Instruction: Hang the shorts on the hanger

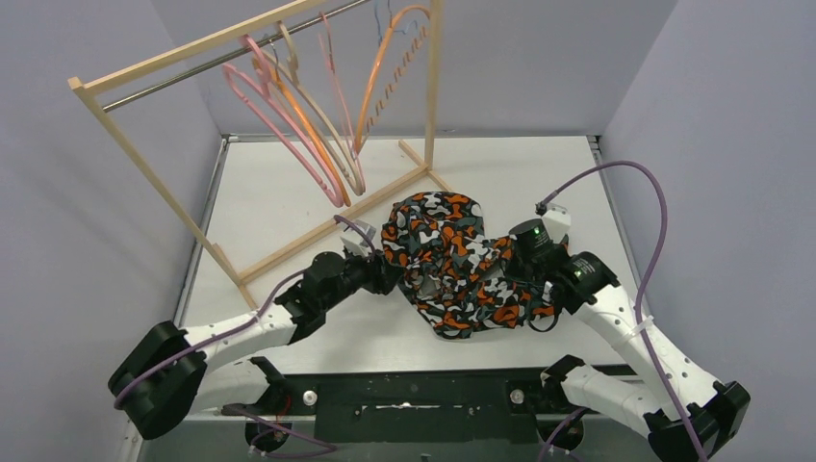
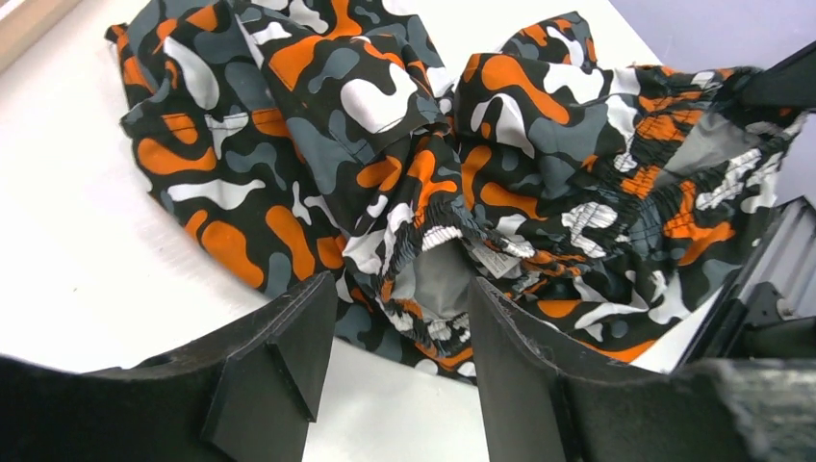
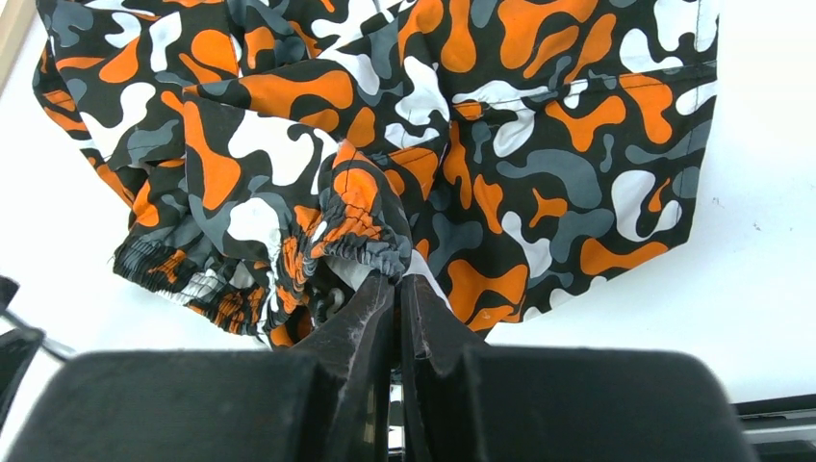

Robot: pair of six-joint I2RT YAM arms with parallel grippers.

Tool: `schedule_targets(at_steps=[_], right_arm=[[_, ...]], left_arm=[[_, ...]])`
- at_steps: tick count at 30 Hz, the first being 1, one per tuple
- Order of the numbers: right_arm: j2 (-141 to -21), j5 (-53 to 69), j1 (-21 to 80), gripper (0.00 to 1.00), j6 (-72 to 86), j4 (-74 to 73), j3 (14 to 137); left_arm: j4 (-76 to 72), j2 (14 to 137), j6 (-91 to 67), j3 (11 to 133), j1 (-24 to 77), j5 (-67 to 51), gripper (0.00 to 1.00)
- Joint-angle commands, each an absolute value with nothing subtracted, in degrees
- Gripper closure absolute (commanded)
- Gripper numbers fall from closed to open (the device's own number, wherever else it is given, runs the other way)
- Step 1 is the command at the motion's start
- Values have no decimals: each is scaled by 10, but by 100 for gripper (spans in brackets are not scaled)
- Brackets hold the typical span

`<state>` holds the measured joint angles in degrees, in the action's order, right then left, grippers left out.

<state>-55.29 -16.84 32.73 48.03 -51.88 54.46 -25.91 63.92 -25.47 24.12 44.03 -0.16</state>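
R: my right tool (image 3: 396, 289) clamped tight on the waistband (image 3: 356, 241) of the shorts (image 1: 452, 265) | L: my left tool (image 2: 402, 298) wide apart, holding nothing, waistband edge just ahead between its jaws | shorts bunched mid-worktop (image 1: 289, 207), between both tools | hanger (image 1: 327, 191) toward the far-left corner, nearer my left arm

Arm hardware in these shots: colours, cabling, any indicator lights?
Both arms, left arm and right arm: white links, black joint housings, black bases. Purple cable loops along each. Green lights on the right arm's joints. Left claw and right claw: matte black angular fingers.
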Motion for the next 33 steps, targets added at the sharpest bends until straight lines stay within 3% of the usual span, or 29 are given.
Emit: schedule_targets(at_steps=[1, 12, 20, 23, 25, 33], right_arm=[[-535, -163, 322, 100, 467, -487, 538], [-532, -142, 318, 100, 456, -484, 538], [-521, -142, 318, 100, 459, -481, 531], [-517, -144, 318, 100, 457, -479, 526], [-514, -146, 318, 100, 450, -477, 527], [-500, -233, 312, 100, 401, -536, 657]], left_arm=[[-407, 707, -184, 240, 452, -27, 46], [-593, 870, -96, 224, 464, -23, 47], [-647, 919, -85, 242, 465, -18, 54], [-646, 891, -74, 235, 467, -13, 86], [-629, 853, -71, 226, 469, -8, 100], [-356, 560, -75, 273, 484, 38, 100]])
